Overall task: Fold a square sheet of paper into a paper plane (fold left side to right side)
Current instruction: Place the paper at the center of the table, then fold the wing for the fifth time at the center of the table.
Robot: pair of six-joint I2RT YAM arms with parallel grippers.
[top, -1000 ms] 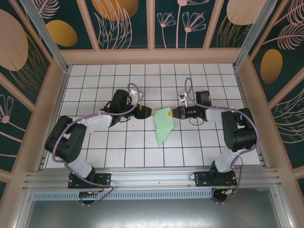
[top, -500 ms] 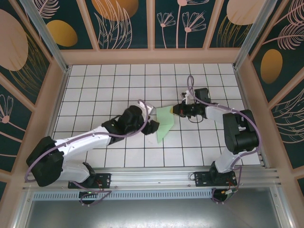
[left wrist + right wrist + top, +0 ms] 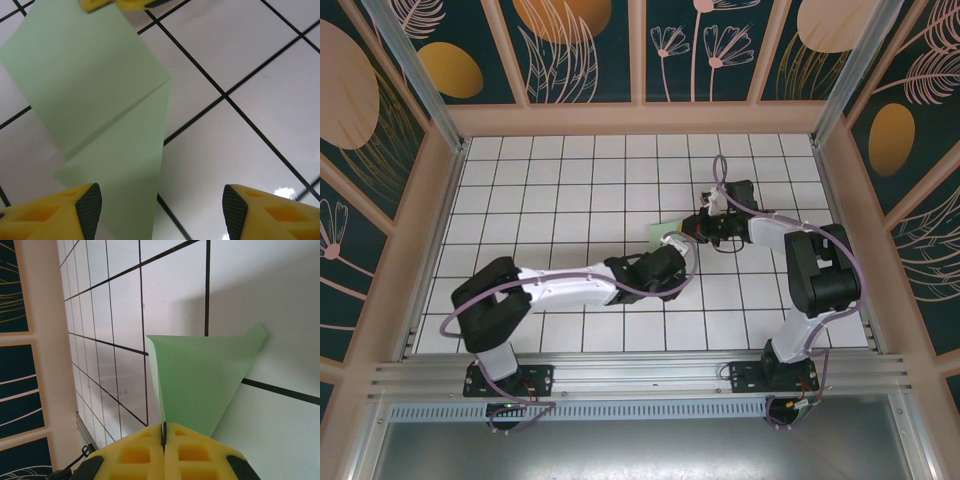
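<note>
The square sheet of paper [image 3: 663, 232], pale green and folded over with a diagonal crease, lies on the white grid tiles near the middle. My right gripper [image 3: 688, 231] is shut on its right edge. The paper [image 3: 200, 375] rises from between the closed yellow fingers [image 3: 163, 432], with one corner curling up. My left arm reaches across from the left, and my left gripper [image 3: 672, 256] hovers open over the sheet's near part, hiding it from above. In the left wrist view the paper [image 3: 85, 85] lies up and left, its long edge running between the spread left gripper [image 3: 161, 210]. The right fingertips [image 3: 115, 4] show at the top.
The floor of white grid tiles [image 3: 570, 180] is boxed in by wooden walls [image 3: 640, 118] at the back and on both sides. An aluminium rail [image 3: 640, 375] runs along the near edge. The right arm's elbow [image 3: 820, 270] stands to the right of the paper.
My left arm has swung from the paper's left side round to its near side and stretched rightward, now covering the lower part. My right gripper moved slightly back and left with the paper.
</note>
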